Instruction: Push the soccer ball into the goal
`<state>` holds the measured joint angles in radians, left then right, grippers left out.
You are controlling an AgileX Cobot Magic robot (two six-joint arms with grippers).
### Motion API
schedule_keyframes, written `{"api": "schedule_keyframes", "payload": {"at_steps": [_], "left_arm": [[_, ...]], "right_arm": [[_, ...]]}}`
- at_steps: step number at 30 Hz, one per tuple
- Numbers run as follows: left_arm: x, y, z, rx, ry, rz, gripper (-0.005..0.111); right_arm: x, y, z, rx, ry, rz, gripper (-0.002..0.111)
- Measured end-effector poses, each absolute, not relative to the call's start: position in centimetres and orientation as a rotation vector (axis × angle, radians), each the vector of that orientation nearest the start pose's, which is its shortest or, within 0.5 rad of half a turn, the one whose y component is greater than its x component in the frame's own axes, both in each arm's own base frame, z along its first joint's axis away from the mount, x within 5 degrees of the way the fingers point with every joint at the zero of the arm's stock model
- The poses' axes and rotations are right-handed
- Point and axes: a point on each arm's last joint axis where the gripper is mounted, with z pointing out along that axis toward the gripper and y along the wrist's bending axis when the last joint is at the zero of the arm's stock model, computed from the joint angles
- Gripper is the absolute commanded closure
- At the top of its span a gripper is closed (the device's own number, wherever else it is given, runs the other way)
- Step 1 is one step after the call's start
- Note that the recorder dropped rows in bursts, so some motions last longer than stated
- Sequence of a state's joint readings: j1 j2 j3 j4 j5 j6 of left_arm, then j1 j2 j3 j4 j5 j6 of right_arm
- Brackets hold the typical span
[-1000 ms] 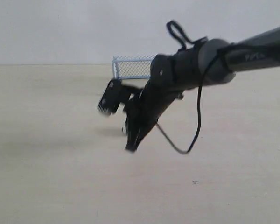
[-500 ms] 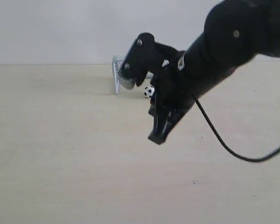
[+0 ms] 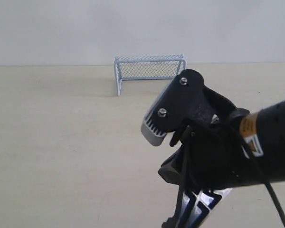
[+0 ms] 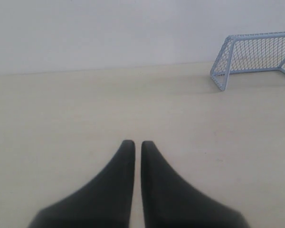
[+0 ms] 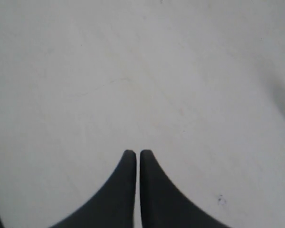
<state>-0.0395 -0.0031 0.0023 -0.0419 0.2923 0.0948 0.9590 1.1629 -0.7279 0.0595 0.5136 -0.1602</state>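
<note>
The light blue-grey goal [image 3: 149, 70] stands at the far side of the table, its mouth facing me; the left wrist view catches its corner [image 4: 254, 56]. The soccer ball shows in no view. My right gripper [image 3: 180, 219] hangs close to the camera at the lower right, fingers pointing down. In its wrist view the right gripper [image 5: 137, 152] is shut over bare table, holding nothing. My left gripper [image 4: 137, 142] is shut and empty, well short of the goal and off to one side of it. The exterior view does not show the left gripper.
The right arm's black wrist block [image 3: 173, 109] and cable fill the lower right of the exterior view and hide the table behind them. A pale wall rises behind the beige table [image 3: 61, 142]. A small dark speck [image 5: 221, 200] marks the table surface.
The right arm has swung back from the goal mouth toward the camera and lower right. The ball seen in front of the goal half a second ago no longer shows there.
</note>
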Motion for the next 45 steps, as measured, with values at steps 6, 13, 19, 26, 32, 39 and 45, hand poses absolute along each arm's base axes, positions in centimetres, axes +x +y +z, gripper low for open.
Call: {"api": "schedule_keyframes", "payload": {"at_steps": [6,13,19,26,32,39,45], "left_arm": [[5.4,-0.3,18.6,0.092,1.772,0.0,0.102],[5.4,-0.3,18.6,0.092,1.772,0.0,0.102],[5.4,-0.3,18.6,0.092,1.772,0.0,0.102],[5.4,-0.3,18.6,0.092,1.772,0.0,0.102],[5.4,-0.3,18.6,0.092,1.772,0.0,0.102],[5.4,-0.3,18.6,0.092,1.772,0.0,0.102],[5.4,-0.3,18.6,0.092,1.772,0.0,0.102]], "right_arm": [[10.6,17.0,26.4,-1.081,2.233,0.566,0.108],[8.7,15.3,26.8,-0.979,2.272,0.712,0.108],[7.8,13.8,26.9,-0.945,2.187,0.755,0.108],[7.3,13.1,27.3,-0.931,2.15,0.776,0.108],[7.3,13.1,27.4,-0.929,2.147,0.778,0.108],[7.4,13.1,27.5,-0.926,2.129,0.775,0.108],[7.7,13.2,27.8,-0.906,2.081,0.774,0.108]]}}
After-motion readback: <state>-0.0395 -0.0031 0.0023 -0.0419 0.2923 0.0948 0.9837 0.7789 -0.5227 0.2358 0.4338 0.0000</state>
